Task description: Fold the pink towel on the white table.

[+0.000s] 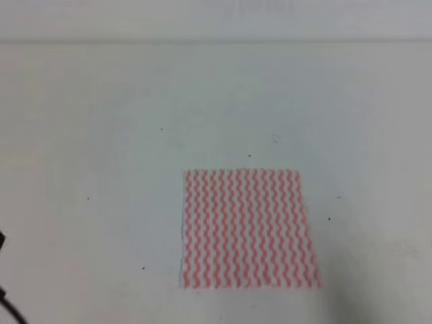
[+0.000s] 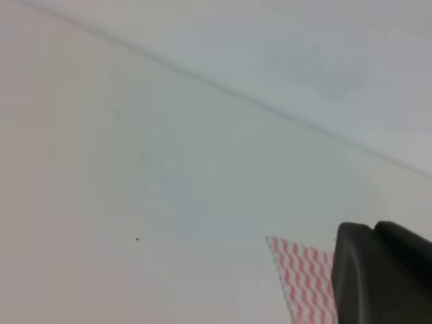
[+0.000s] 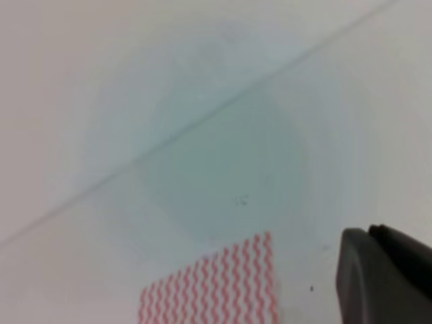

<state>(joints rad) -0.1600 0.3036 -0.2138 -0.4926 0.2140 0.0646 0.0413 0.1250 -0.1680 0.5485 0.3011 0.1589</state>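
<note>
The pink towel [image 1: 246,229] lies flat and spread out as a square on the white table [image 1: 101,135], right of centre and near the front. Neither gripper appears in the exterior high view. In the left wrist view, the black fingers [image 2: 385,277] of my left gripper fill the lower right corner, just right of one corner of the towel [image 2: 304,277]. In the right wrist view, the black fingers [image 3: 388,280] of my right gripper sit at the lower right, apart from the towel's edge [image 3: 216,287]. The two fingers of each gripper are closed together.
The table's far edge [image 1: 216,42] runs across the top, with a pale wall behind it. A thin dark cable or arm part [image 1: 5,300] pokes in at the lower left edge. A few tiny dark specks dot the table.
</note>
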